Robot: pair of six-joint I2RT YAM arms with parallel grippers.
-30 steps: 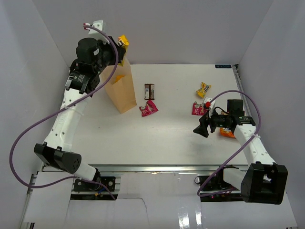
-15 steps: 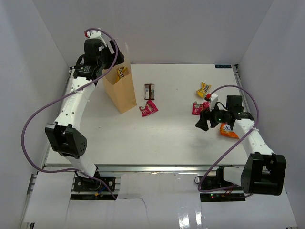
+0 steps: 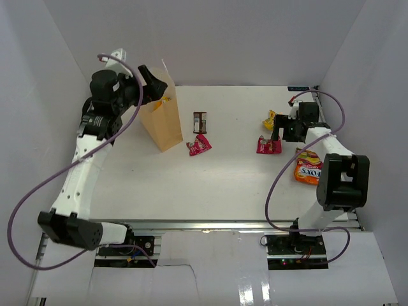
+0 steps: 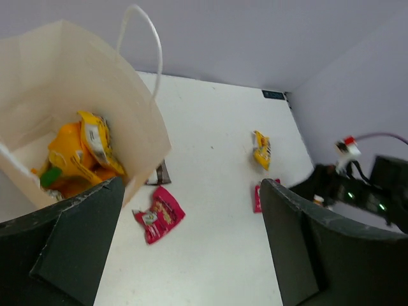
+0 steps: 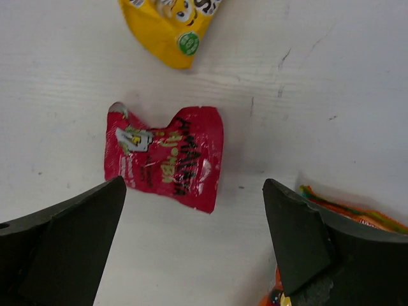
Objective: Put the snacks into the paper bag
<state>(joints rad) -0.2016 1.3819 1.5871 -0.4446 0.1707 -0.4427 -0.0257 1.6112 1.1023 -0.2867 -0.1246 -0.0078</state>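
**While my left gripper hangs over the bag, my right is spread above a red packet**

With both sets of fingers parted wide, I have hold of nothing on either side. My left gripper is at the upper left of the overhead view, above the open mouth of the paper bag, which stands upright on the table. From my left wrist I look down into the bag: yellow and orange packets lie heaped at its bottom, and a white handle arches over its rim.

Just right of the bag's foot lies a pink-red packet. A dark brown bar lies just above it in the overhead view; from my left wrist the bag's corner half hides it.

My right gripper is at the right of the overhead view, pointing down at the table. In my right wrist view a crumpled red packet lies flat between the two dark fingers; whether they touch the table I cannot tell. A yellow packet sits near it at the top of that frame. The larger orange bag lies just to its lower right, its edge showing at the bottom right of my wrist view.
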